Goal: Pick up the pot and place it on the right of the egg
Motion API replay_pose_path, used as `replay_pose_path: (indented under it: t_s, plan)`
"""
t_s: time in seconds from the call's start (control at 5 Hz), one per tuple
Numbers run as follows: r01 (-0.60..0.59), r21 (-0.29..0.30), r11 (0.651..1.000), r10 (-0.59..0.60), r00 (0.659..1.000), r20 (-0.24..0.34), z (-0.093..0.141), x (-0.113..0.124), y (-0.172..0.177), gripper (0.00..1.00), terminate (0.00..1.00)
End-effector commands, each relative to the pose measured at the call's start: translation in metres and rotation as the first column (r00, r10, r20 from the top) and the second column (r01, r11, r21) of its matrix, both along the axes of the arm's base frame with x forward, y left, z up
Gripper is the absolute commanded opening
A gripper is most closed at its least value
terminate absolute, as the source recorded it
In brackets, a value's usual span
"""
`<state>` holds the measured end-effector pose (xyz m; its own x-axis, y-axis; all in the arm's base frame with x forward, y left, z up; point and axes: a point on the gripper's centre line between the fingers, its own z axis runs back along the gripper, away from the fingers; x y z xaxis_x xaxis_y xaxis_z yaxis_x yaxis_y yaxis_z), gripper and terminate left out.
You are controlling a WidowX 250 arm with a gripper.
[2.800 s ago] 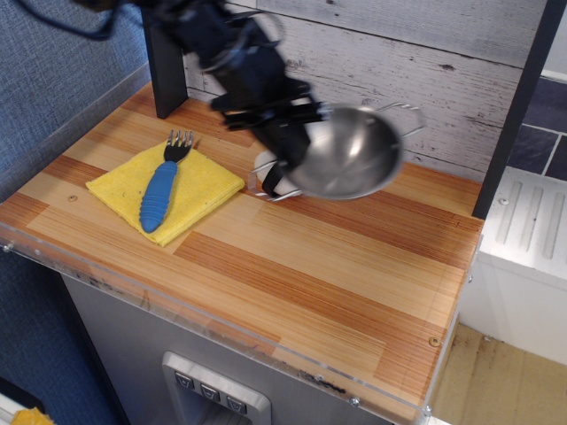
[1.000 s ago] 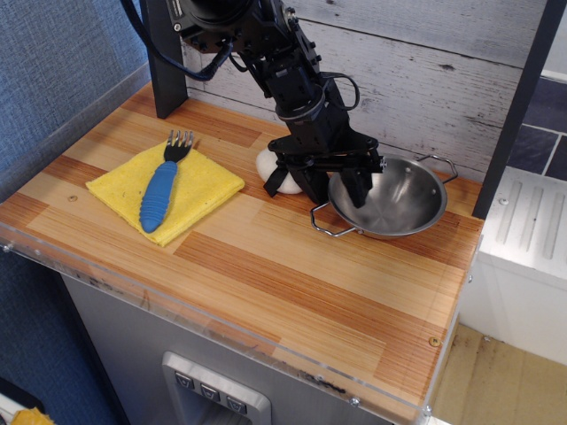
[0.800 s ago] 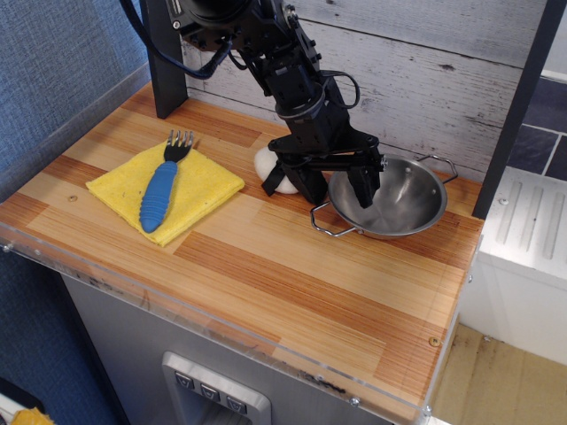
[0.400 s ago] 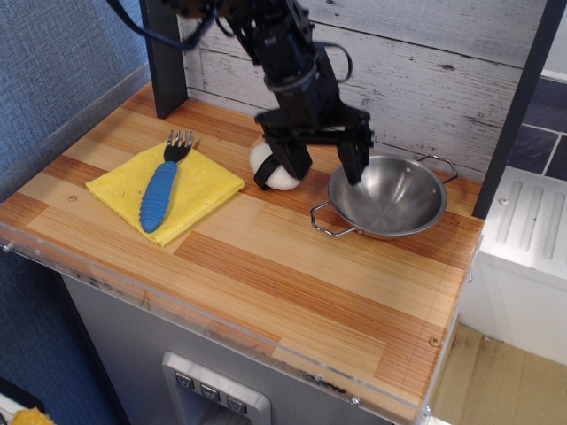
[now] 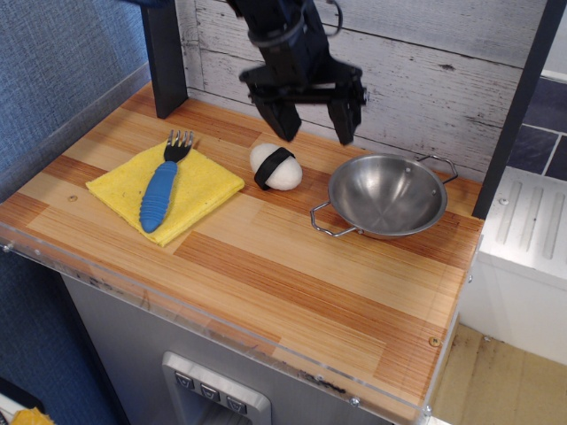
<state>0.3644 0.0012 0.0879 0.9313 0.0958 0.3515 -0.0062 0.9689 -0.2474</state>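
**Pot down right of egg, pincer open above the gap**

On the left of the wooden desk [image 5: 292, 283]: a square yellow cloth [image 5: 166, 184] with a blue-handled fork [image 5: 161, 189] lying on it, tines toward the back wall. Close beside the egg, but no obstacle.

Next rightward: the small white egg with a black band round its middle [image 5: 275, 167], lying on the desk near the cloth's right corner.

Above and just behind, between egg and pot: the black pincer [image 5: 310, 128], its 2 fingers spread wide, gripping nothing, raised off the desk and slightly blurred.

Rightmost: the shiny round stainless-steel pot with 2 thin wire loop handles [image 5: 387, 195], upright on the desk, just beside the egg and apart from it. Handle axis slanted from front-left to back-right. Down and to the right of the pincer, nearer the right finger.

Judged from this layout: placement done, pot already right of the egg; only a clear withdrawal upward left, with no need to reach either thing again.
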Motion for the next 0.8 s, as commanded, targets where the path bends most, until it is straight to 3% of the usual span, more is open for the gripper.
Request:
replay_pose_path:
  t_s: [0.0,0.4,0.6]
  plan:
    - [-0.011,0.071,0.997,0.002,0.991,0.137,0.0623,-0.0153,0.0117,1.00,0.00]
    - [-0.011,0.071,0.997,0.002,0.991,0.137,0.0623,-0.0153,0.0117,1.00,0.00]
    - [-0.011,0.071,0.997,0.002,0.991,0.137,0.0623,-0.0153,0.0117,1.00,1.00]
